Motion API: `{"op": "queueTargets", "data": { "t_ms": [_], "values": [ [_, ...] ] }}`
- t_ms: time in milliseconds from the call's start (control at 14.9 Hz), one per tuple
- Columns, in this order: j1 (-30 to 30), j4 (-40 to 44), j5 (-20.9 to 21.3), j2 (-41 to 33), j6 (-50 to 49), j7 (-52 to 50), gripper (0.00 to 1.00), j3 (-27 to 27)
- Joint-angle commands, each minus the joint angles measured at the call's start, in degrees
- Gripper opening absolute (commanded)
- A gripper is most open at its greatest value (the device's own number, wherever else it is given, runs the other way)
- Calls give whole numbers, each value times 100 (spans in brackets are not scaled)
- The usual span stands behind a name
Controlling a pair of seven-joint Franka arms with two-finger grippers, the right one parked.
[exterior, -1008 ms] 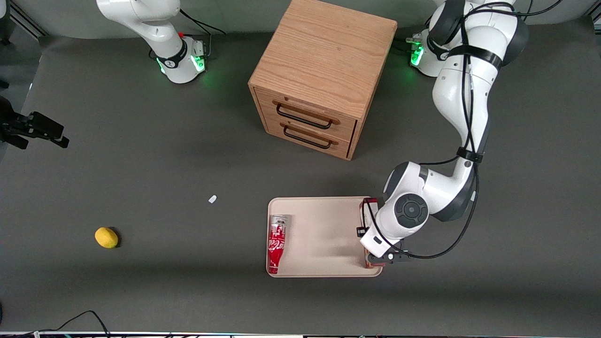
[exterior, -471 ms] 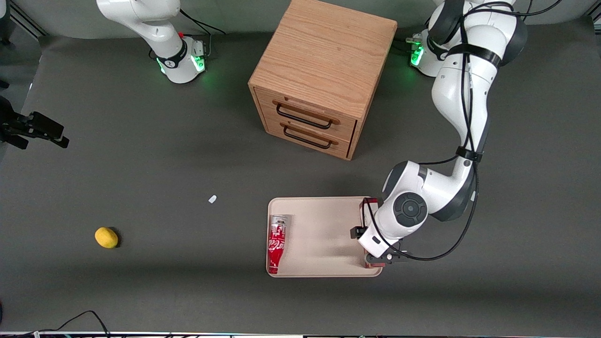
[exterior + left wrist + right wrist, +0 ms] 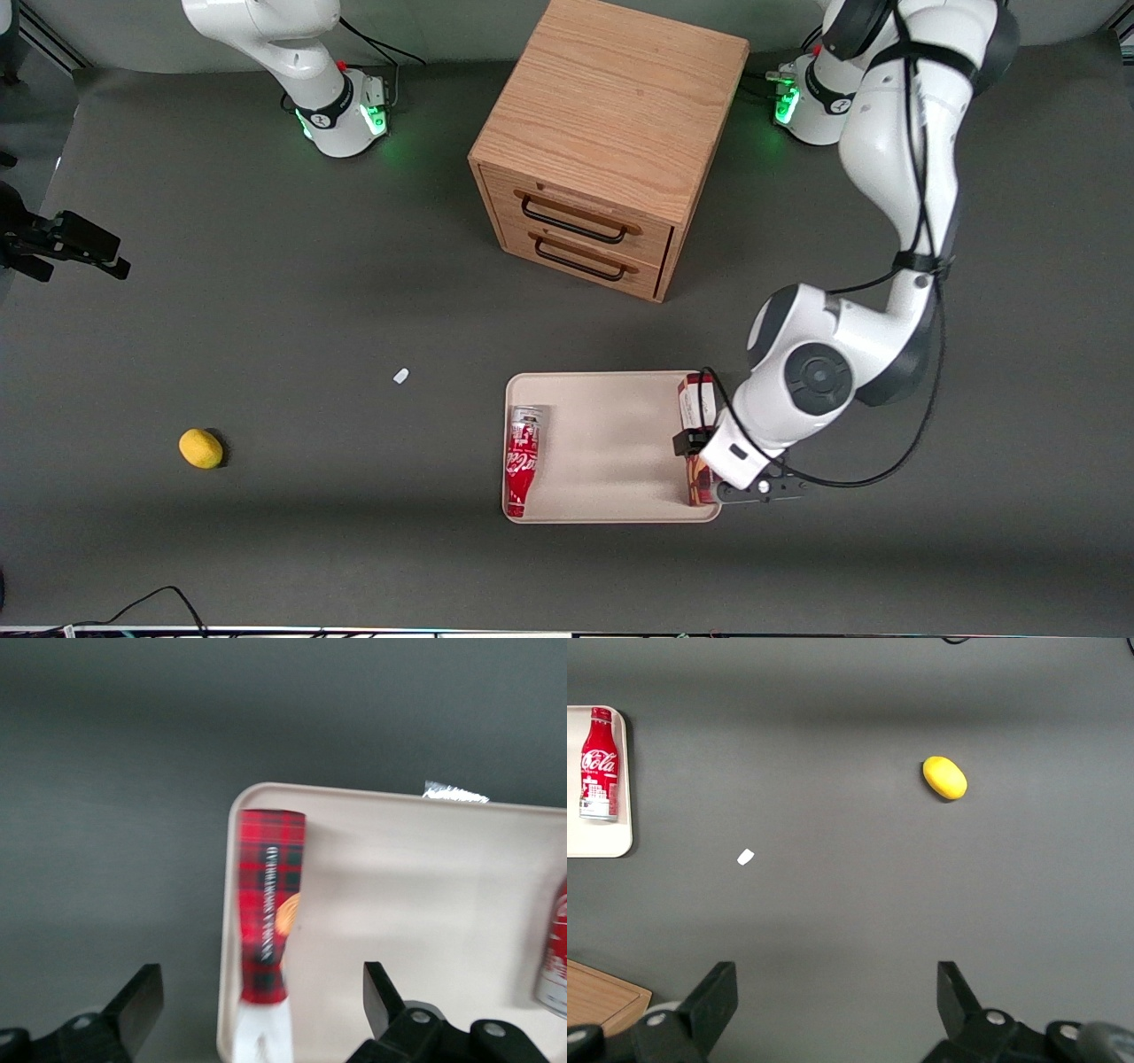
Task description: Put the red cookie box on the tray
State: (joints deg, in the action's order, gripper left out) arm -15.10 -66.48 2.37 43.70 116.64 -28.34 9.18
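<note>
The red cookie box lies flat along the edge of the beige tray nearest the working arm's end of the table. The arm's hand covers its middle. In the left wrist view the box shows red plaid with a white end, lying just inside the tray's rim. My left gripper is open above the box. Its black fingers stand well apart on either side and do not touch it. In the front view the gripper hangs over the box.
A red soda bottle lies on the tray's edge toward the parked arm. A wooden two-drawer cabinet stands farther from the front camera than the tray. A yellow lemon and a small white scrap lie toward the parked arm's end.
The left arm's hand has lifted and shifted toward the working arm's end, uncovering more of the box. The box stays on the tray.
</note>
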Motion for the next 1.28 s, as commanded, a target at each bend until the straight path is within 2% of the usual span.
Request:
{"op": "queueTargets", "data": {
  "t_ms": [0,336,605,807,1076,1210],
  "values": [
    [374,-874,-105,-1115,-491,-23,100,-13],
    [1402,-1990,-271,-2768,-1229,951,100,48],
    [2009,-2342,-325,-3814,-2126,1671,100,48],
    [2370,-2606,-325,-4491,-2242,2358,100,48],
    [2590,-3185,-325,-5265,-2339,2754,100,48],
    [2617,-3275,-316,-5363,-2452,2755,100,48]
  ]
}}
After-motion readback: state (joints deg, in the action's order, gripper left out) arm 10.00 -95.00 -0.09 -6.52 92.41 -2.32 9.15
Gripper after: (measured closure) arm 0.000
